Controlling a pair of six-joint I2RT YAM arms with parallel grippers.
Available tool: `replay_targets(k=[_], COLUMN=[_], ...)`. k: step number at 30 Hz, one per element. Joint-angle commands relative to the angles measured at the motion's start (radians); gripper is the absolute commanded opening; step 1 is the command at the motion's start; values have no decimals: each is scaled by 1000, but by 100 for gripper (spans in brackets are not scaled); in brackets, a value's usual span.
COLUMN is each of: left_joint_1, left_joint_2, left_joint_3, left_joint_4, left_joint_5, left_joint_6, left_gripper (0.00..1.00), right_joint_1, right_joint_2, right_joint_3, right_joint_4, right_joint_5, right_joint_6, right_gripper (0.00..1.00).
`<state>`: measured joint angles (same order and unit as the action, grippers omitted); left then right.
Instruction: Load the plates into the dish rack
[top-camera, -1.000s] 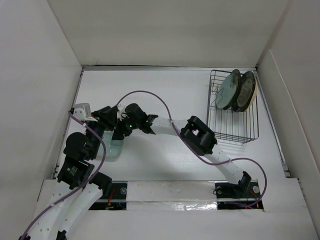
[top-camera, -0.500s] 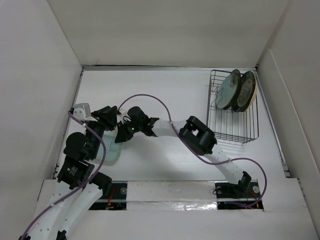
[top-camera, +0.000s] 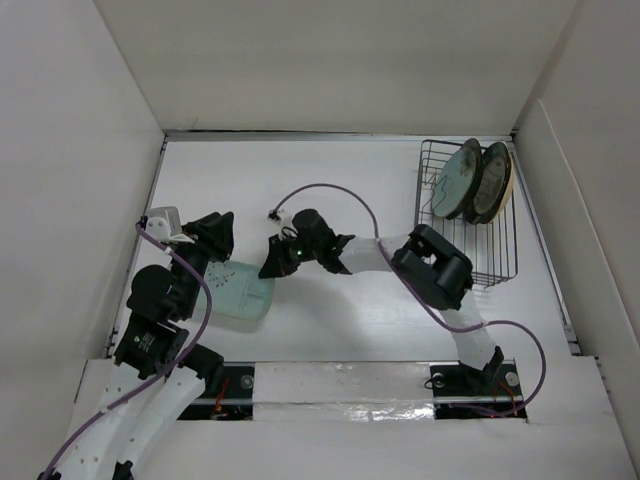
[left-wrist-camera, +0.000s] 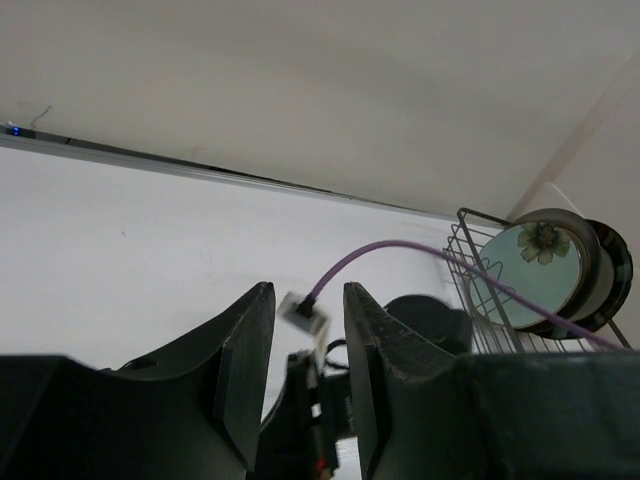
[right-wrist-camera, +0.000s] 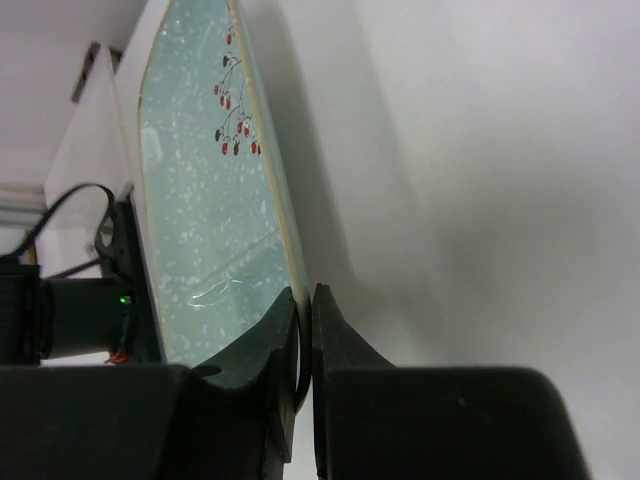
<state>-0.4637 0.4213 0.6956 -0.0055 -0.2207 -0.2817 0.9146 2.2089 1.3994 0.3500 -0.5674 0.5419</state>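
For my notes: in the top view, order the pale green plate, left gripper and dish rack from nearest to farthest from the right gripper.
1. The pale green plate, held by the right gripper, front-left.
2. The left gripper, farther left.
3. The dish rack, far right.

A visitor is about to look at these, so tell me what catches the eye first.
The right gripper pinches the rim of a pale green plate at the near left of the table, its arm stretched across. At the far right, a wire rack holds several plates standing on edge. The left gripper hangs open beside the green plate.
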Motion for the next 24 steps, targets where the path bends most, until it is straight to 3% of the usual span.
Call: replay_targets(k=[1,5,7,10,11,16,17,20,24], left_joint_1=[0,0,0,0,0,0,0,0,0], left_joint_2=[-7,-30,-30,-7,7,10,8,1,-1], left_joint_3=[-2,-8,-8,-5,-2,2,2,5,4], left_joint_4=[36,41,42,42,35,41,38,36,39], left_joint_5=[1,-20,12,32,37,90,92,118,136], left_joint_6=[4,7,6,6,6,4,3,-4,-7], left_gripper=[30,30,31,33,34,42,42,43,44], right_joint_1=[-94,-178,-213,-275,-286,-376,-376,-427,-480], right_joint_2=[-239,-467,-587,-736,-764,-865,-882,-885,-867], right_joint_3=[-26,-131,-138,-161,-157,-139,-132,-102,-56], right_joint_4=[282,261,133,-10,-52,-244,-255,-292,-338], right_joint_5=[55,205,292,561,739,1145,1278,1470,1561], right_joint_6=[92,84,21,-72,-101,-281,-310,-428,-548], right_gripper=[0,0,0,0,0,0,0,0,0])
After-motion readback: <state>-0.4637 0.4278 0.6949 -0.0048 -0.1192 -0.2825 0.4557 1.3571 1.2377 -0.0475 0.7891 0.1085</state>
